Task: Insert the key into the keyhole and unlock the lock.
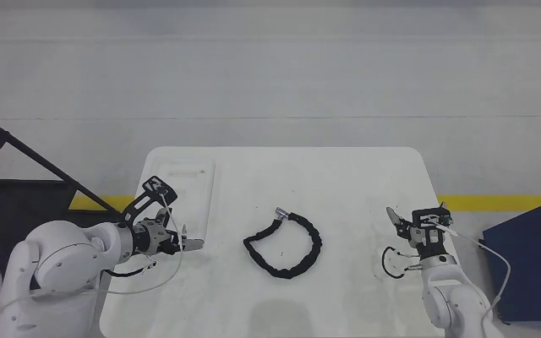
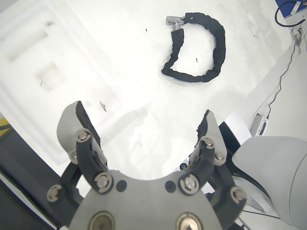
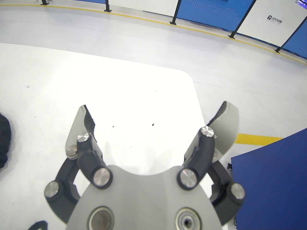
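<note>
Hovering left claw (image 1: 193,244) (image 2: 143,111): I see its jaws spread wide with nothing between them. It hangs well above the white table (image 1: 363,186) and points toward the table's middle.
Right claw (image 1: 396,220) (image 3: 153,106): its jaws are also wide apart and empty. It sits over the table's edge, across from the left claw.
Lock (image 1: 314,241) (image 2: 219,48): a chain in a black fabric sleeve, curled into a closed loop and lying flat. It rests between my two claws, ahead of the left one and apart from it, and well apart from the right one.
Lock cylinder (image 1: 281,213) (image 2: 174,21): a short metal piece joining the sleeve's two ends, on the side of the loop away from the robot. I cannot make out the keyhole.
Foam tray (image 1: 190,182) (image 2: 24,48): white, with moulded recesses, just beside the left claw. One finger (image 2: 81,120) hangs over its corner.
Metal sliver (image 2: 103,106): a small thin piece lying on the tray just beside that finger. I cannot tell whether it is the key.
</note>
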